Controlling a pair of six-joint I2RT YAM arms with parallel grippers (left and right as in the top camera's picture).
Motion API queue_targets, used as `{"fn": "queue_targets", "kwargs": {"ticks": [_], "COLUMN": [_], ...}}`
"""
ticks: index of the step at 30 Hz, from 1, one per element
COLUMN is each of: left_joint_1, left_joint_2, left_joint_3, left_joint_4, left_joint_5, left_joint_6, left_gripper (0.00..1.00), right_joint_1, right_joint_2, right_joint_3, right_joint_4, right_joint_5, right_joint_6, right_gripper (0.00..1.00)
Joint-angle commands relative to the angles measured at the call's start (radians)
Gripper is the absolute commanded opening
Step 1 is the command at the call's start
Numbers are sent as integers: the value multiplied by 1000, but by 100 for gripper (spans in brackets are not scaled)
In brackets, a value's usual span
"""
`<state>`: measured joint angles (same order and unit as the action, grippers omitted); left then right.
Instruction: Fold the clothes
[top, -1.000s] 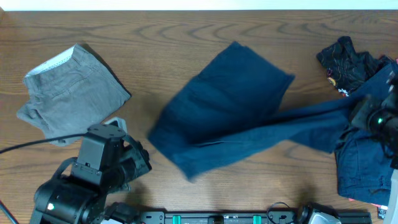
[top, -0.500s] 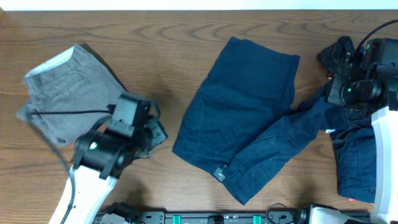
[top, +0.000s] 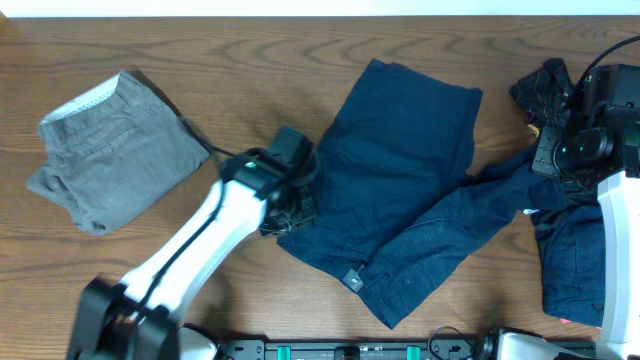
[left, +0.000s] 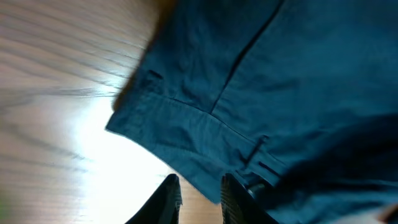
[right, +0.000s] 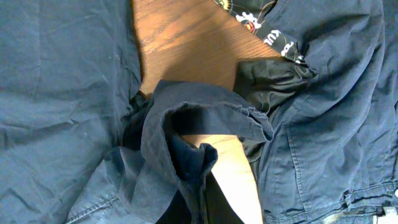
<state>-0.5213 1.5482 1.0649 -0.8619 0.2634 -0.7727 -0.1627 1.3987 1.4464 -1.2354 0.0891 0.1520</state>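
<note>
We see the navy shorts (top: 395, 190) lying across the middle of the counter (top: 250, 60), a little toward its right edge. One part reaches up toward the far edge, and a crumpled part runs down toward the near edge, where a small tag (top: 350, 278) shows. A narrow stretch of the same cloth trails off to the right edge and meets the right claw (top: 555, 158).

The left arm comes in from the near left corner, and the left claw (left: 200, 183) sits at the left border of the navy shorts. In the left wrist view its fingers (left: 163, 200) stand apart with bare wood between them, just short of a hem with a belt loop (left: 260, 149). They hold nothing.

In the right wrist view navy cloth bunches in a rolled fold (right: 186, 134) directly in front of the right claw. Its fingers are together.

The grey shorts (top: 110, 155) lie well apart near the far left corner, with pale lining showing along their far side. By the right edge sit a black patterned garment (top: 548, 95) and another navy garment (top: 575, 265).
</note>
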Motion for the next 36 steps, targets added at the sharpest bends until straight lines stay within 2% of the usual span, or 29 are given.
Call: {"fn": "queue_targets", "kwargs": {"ticks": [1,8,17,22,30,33,36], "left_joint_1": [-26,-53,-37,50,226,242,243], "left_joint_2": [80,224,399,459,472,472,470], "left_joint_3": [-14,-14,-14,-3,116,154,193], "left_joint_4": [11,59,268,433,660,684,627], "left_joint_5": [17,13,7,-125,-70,-69,0], "left_joint_6": [42,73,272,298,320,320,361], "left_gripper": [23,23,19,19,19,19,19], "right_joint_1": [10,10,10,14,50,84,118], "right_joint_2": [-7,-7,-7,-7,-7,-7,-7], "right_joint_3": [10,10,10,9,4,3,3], "right_joint_4": [-6,-18,-56,-100,-151,-157,-156], "right_joint_5": [21,38,33,-35,-73,-90,-93], "right_joint_6": [12,12,36,70,175,185,193], "right_gripper": [1,1,1,1,1,1,1]}}
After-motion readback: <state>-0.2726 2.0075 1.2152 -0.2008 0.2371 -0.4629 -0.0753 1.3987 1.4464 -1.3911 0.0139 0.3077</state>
